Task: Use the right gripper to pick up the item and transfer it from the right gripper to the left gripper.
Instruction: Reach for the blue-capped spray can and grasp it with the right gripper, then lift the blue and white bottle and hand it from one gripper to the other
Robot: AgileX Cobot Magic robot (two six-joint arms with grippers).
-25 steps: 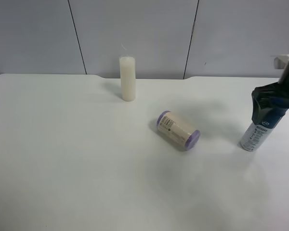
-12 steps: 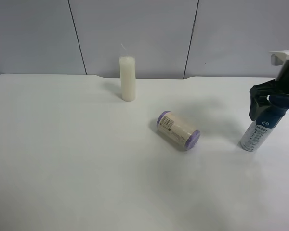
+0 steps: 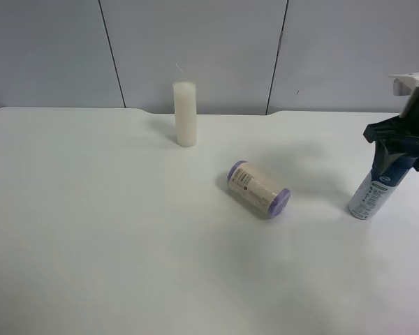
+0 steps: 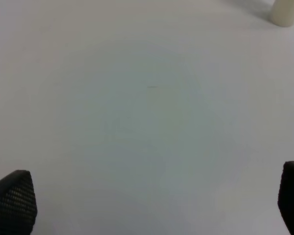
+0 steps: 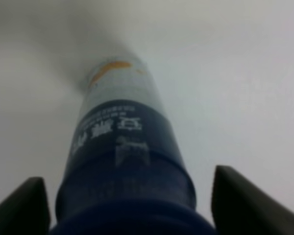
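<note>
The item, a slim bottle with a dark blue top and a white lower body, stands on the white table at the exterior high view's right edge. My right gripper sits over its blue top. In the right wrist view the bottle rises between the two black fingers, with narrow gaps on both sides, so the right gripper is open around it. My left gripper is open over bare table, and only its fingertips show. It is out of the exterior high view.
A white candle stands upright at the back middle and also shows in the left wrist view. A cream roll with purple ends lies on its side left of the bottle. The table's back edge meets a grey wall.
My right gripper has shifted slightly around the bottle's blue top. The bottle, the roll and the candle have not moved.
</note>
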